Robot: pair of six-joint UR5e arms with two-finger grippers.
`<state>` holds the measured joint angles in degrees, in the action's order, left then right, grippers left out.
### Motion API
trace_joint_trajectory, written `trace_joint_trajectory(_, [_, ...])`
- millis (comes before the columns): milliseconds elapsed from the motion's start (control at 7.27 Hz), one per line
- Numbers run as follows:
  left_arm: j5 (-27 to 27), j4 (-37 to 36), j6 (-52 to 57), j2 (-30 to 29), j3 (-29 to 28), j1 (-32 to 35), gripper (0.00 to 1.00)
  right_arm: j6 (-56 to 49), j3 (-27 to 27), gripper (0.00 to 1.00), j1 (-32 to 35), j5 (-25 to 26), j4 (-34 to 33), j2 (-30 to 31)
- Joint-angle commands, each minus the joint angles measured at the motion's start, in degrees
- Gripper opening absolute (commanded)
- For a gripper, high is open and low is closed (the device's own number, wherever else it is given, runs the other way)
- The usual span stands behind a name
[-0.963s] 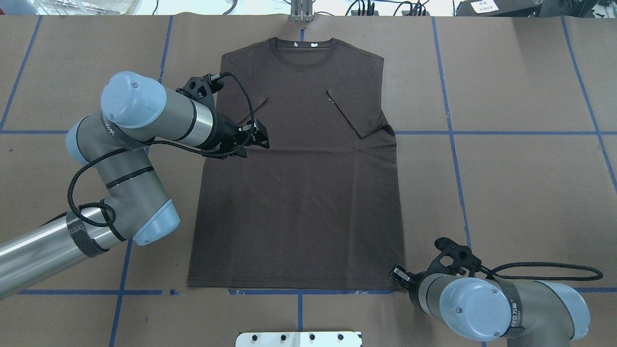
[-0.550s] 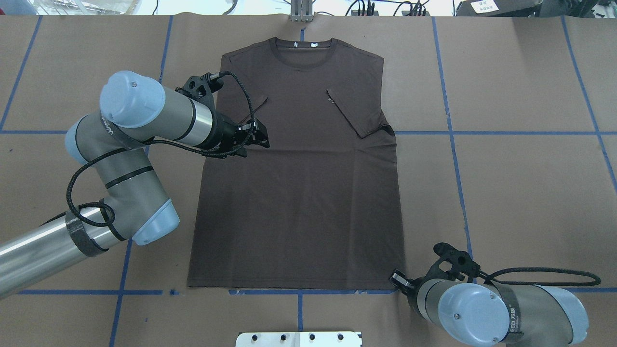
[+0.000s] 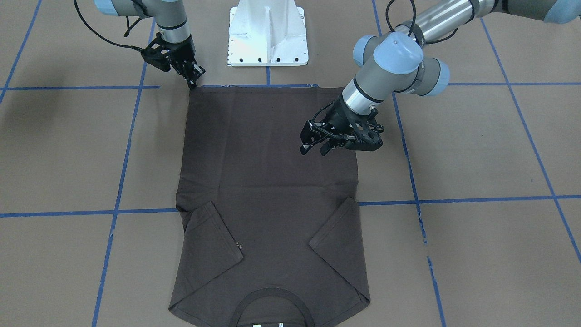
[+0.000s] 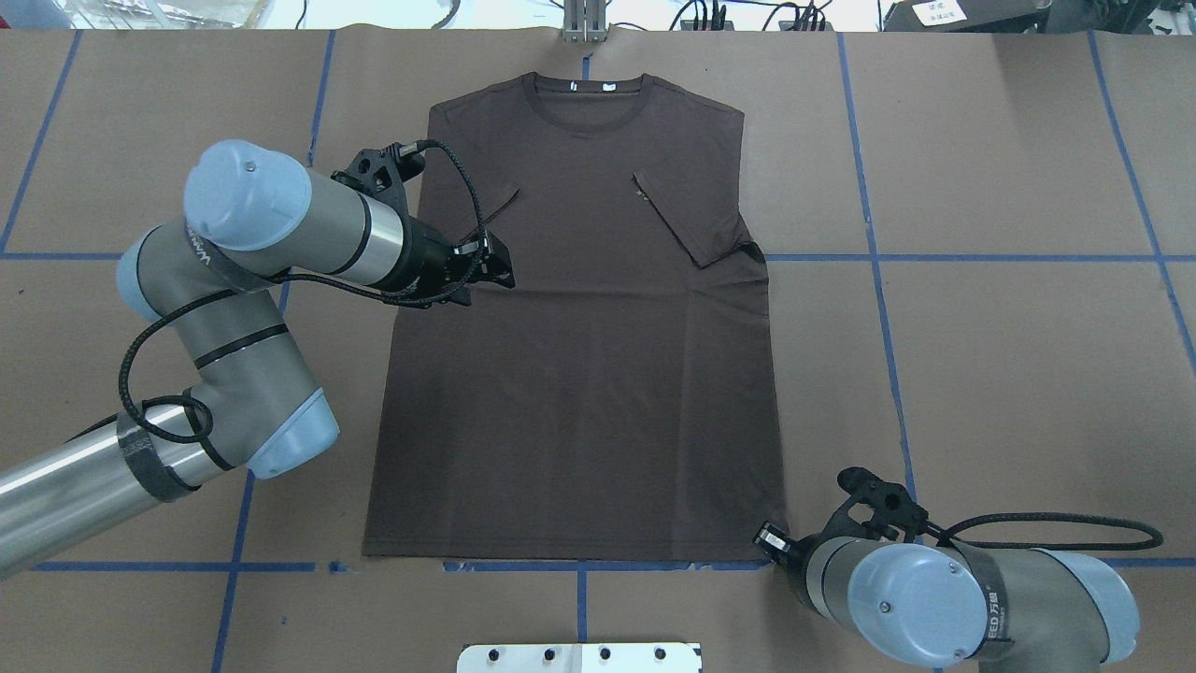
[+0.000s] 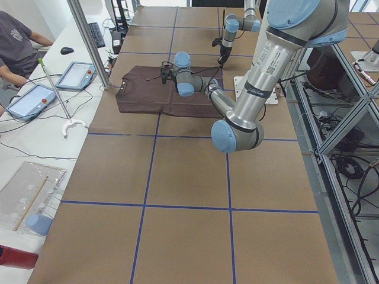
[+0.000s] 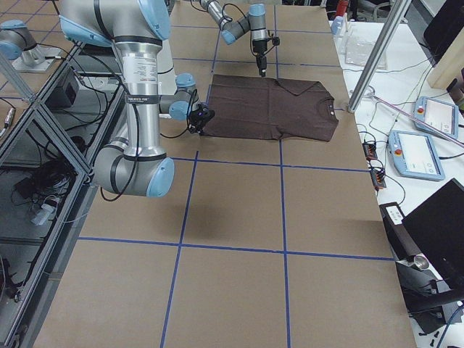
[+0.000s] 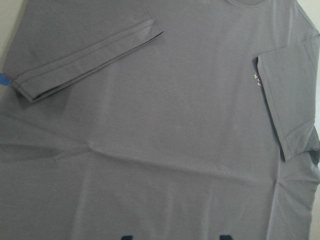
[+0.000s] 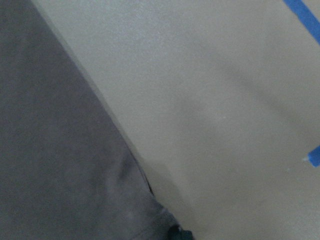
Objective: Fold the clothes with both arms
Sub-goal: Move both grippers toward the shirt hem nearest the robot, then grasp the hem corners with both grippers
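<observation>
The clothes are one dark brown T-shirt (image 4: 579, 374) lying flat, collar at the far side, with both sleeves folded in onto the chest (image 3: 268, 181). My left gripper (image 4: 500, 266) hovers open over the shirt's left side, just below the folded left sleeve (image 7: 85, 55), fingers spread (image 3: 313, 146). My right gripper (image 3: 194, 81) is down at the shirt's near right hem corner (image 4: 768, 539). In the right wrist view the fingertips meet at that puckered corner (image 8: 167, 225), so it looks shut on it.
The table is brown paper with blue tape lines (image 4: 878, 257). The white pedestal base (image 3: 268, 36) stands at the near edge, just behind the hem. Beyond the far edge are a metal post (image 5: 89, 41), tablets (image 5: 77, 74) and a seated person (image 5: 15, 41).
The left arm has drawn slightly to the left, its gripper still open over the shirt. The right gripper has shifted a little toward the robot at the hem corner.
</observation>
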<state>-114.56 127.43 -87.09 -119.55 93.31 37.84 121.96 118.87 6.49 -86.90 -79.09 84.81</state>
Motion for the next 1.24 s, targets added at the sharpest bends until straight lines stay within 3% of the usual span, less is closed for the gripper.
trace_joint_trajectory(0, [7.80,-1.21,-1.84,12.77,13.56,-5.88,0.70,-0.23,2.40,0.00,1.15,-0.28,0.08,-0.17])
trace_joint_trajectory(275, [17.23,-3.50,-9.28,23.79,22.33,-17.66,0.70,-0.31,3.47,0.00,1.76,-0.37,0.08,0.00])
trace_joint_trajectory(550, [24.72,-7.25,-13.54,25.59,22.36,-26.83,0.70,-0.32,4.18,0.00,1.94,-0.37,-0.01,0.18])
trace_joint_trajectory(1101, [24.92,-10.01,-14.68,25.50,21.56,-28.26,0.69,-0.40,4.18,0.00,1.94,-0.29,-0.01,0.44])
